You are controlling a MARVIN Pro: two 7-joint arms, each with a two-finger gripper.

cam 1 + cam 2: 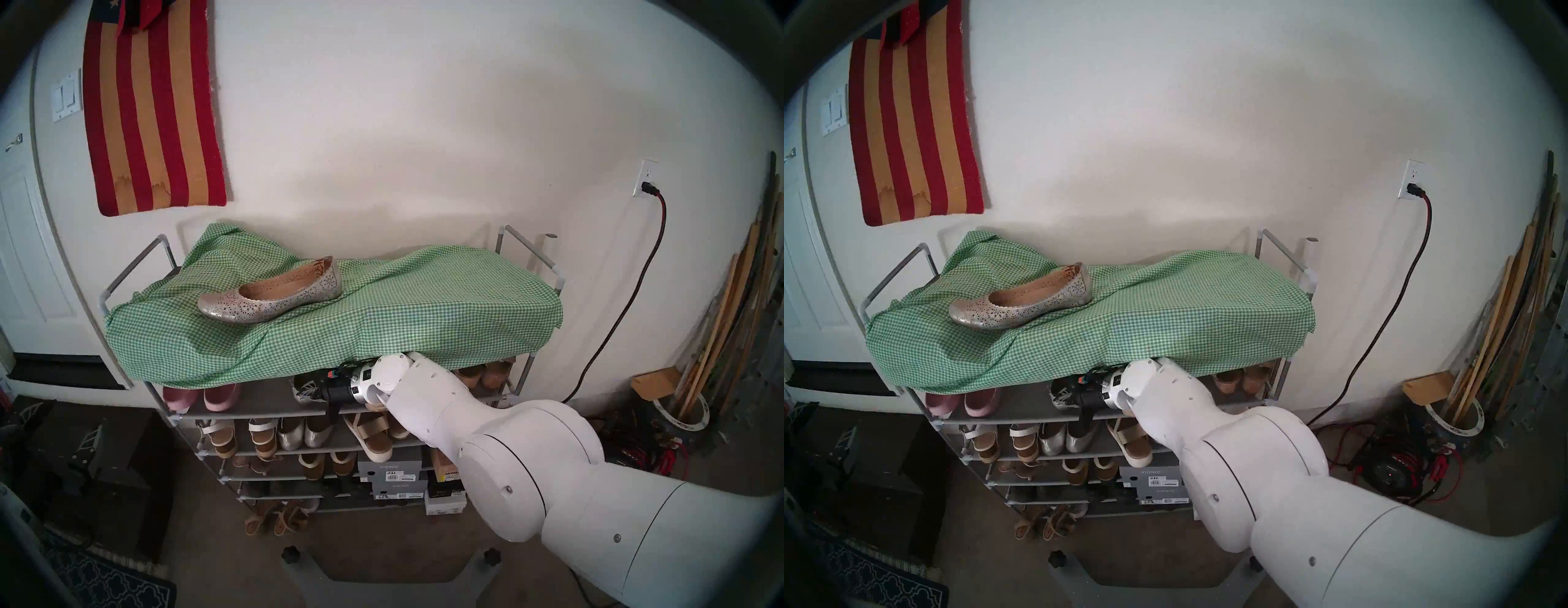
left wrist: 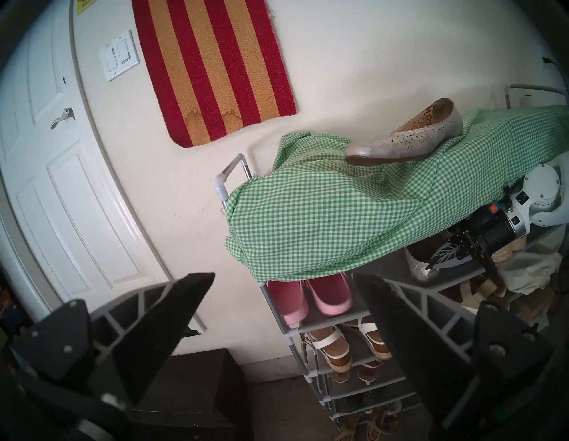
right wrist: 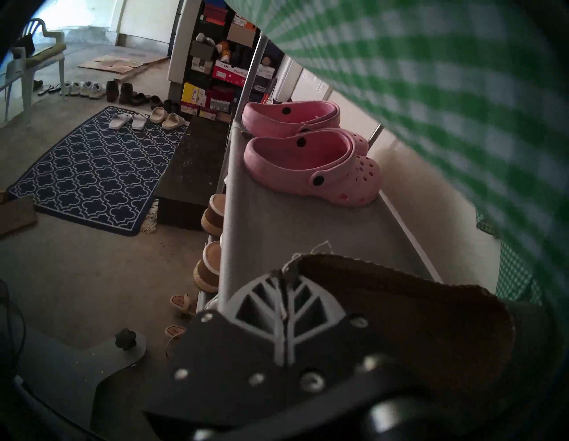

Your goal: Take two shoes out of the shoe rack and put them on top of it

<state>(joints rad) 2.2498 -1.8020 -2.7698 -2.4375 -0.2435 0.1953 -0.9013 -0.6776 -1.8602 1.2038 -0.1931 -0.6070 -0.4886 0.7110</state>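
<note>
Head views: first perforated flat (image 1: 271,297) on gingham cloth (image 1: 424,305) atop shoe rack (image 1: 131,271), long axis left-right. Right gripper (image 1: 312,388) inside top tier under cloth hem. VIONIC on grey boxes (image 1: 390,471).

Left wrist: left gripper (image 2: 283,295) spread, holding nothing, well left of rack. Right arm nearer.

Right wrist: fingers clenched on second flat (image 3: 400,295), rim pinched, shoe lying across shelf, back toward wall. Lift must clear cloth hem.
</note>
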